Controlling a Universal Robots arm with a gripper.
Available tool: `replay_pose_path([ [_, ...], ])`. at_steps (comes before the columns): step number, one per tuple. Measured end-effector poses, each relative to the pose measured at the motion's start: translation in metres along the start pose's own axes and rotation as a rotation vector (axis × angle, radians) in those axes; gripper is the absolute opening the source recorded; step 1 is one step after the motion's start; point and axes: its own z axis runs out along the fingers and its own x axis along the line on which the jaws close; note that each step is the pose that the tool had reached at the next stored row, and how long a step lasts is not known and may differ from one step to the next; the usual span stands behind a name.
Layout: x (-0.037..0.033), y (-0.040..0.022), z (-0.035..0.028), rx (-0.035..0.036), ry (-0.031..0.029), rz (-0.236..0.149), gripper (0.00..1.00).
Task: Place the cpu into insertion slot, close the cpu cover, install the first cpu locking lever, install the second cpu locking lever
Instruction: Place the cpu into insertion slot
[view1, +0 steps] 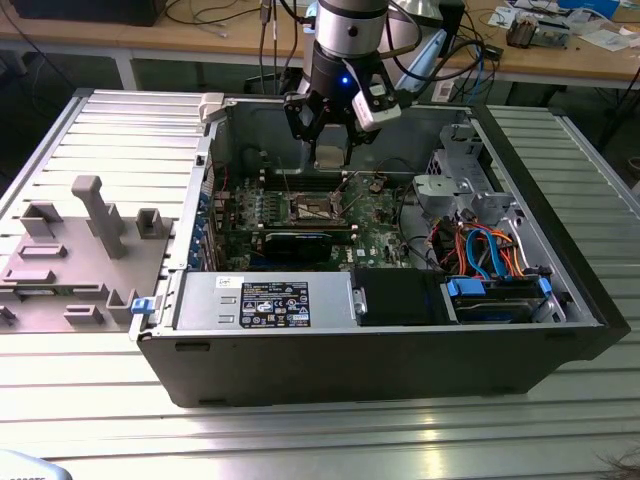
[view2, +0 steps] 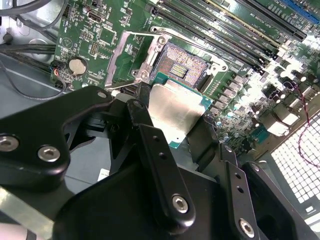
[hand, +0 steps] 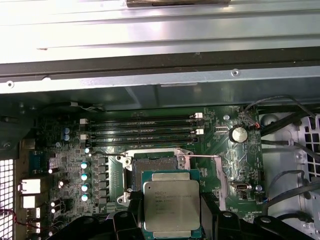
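While the ribbed metal surface (view1: 300, 445) carried the open computer case (view1: 350, 365), the arm hung over the case's far side in the exterior view. Its gripper (view1: 330, 160) pointed down at the green motherboard (view1: 385, 215) lying flat inside.

In both wrist views the black fingers (view2: 155, 150) were clamped on the cpu (view2: 175, 112). One finger pressed against each of two opposite edges, and the silvery top sat between them facing up. The chip's green rim showed past the metal lid in the first wrist view, where the cpu (hand: 172, 212) was held level in the gripper (hand: 172, 217).

From the exterior view the chip hung above the board, clear of it and not seated. The insertion slot (view2: 184, 67) lay just beyond the chip's leading edge, its dark field of contacts exposed inside the silvery rim. The insertion slot (hand: 152, 167) sat beside the long black memory slots (hand: 142, 131).

The cpu cover (hand: 223, 175) was swung open, its thin frame folded away to one side of the socket. Through its window the green board showed.
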Motion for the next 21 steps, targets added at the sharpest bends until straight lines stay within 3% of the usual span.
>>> replay_pose_path([
  [21, 0.0, 0.0, 0.0002, -0.0004, -0.0018, 0.021, 0.55],
])
